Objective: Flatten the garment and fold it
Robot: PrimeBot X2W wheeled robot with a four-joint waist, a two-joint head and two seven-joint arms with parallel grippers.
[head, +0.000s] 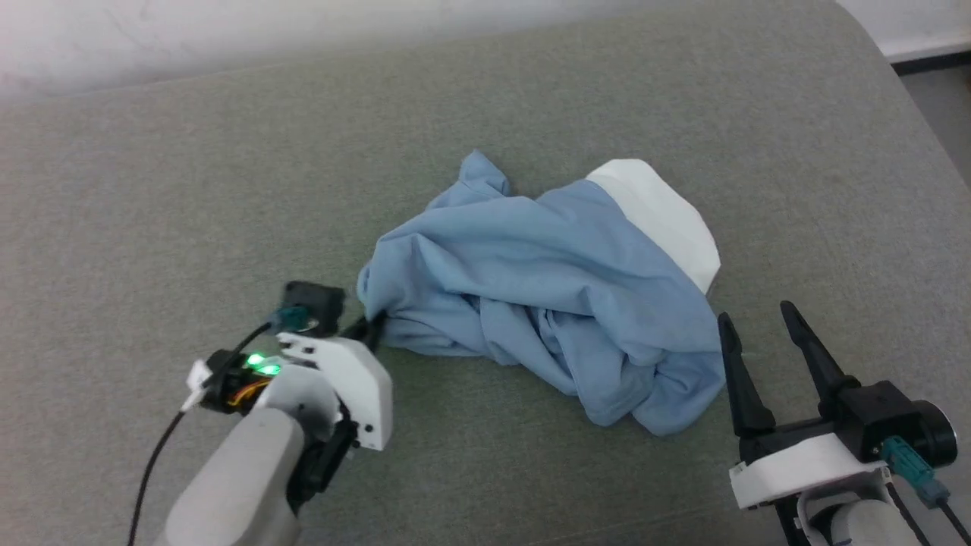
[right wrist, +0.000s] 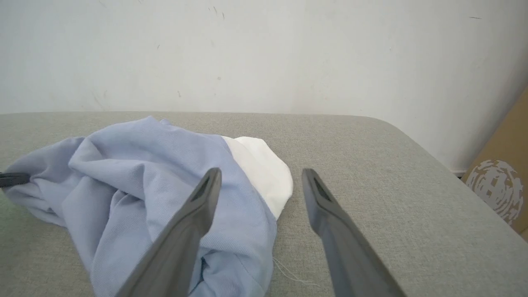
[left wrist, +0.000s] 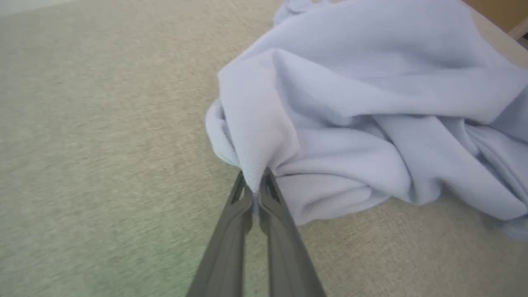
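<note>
The garment (head: 546, 280) lies crumpled in a heap on the grey padded surface, light blue with a white part (head: 660, 212) at its far right. My left gripper (head: 369, 327) is at the heap's left edge, shut on a fold of the blue cloth; the left wrist view shows the garment (left wrist: 371, 103) pinched between the closed fingers of the left gripper (left wrist: 256, 185). My right gripper (head: 758, 318) stands open just right of the heap's near right corner, holding nothing. In the right wrist view the right gripper (right wrist: 260, 179) frames the garment (right wrist: 136, 173) and its white part (right wrist: 264, 169).
The grey padded surface (head: 190, 197) spreads wide on all sides of the heap, with its rounded right corner (head: 895, 91) near a white wall (right wrist: 264, 53). A brown cardboard box (right wrist: 501, 181) stands beyond the surface's right edge.
</note>
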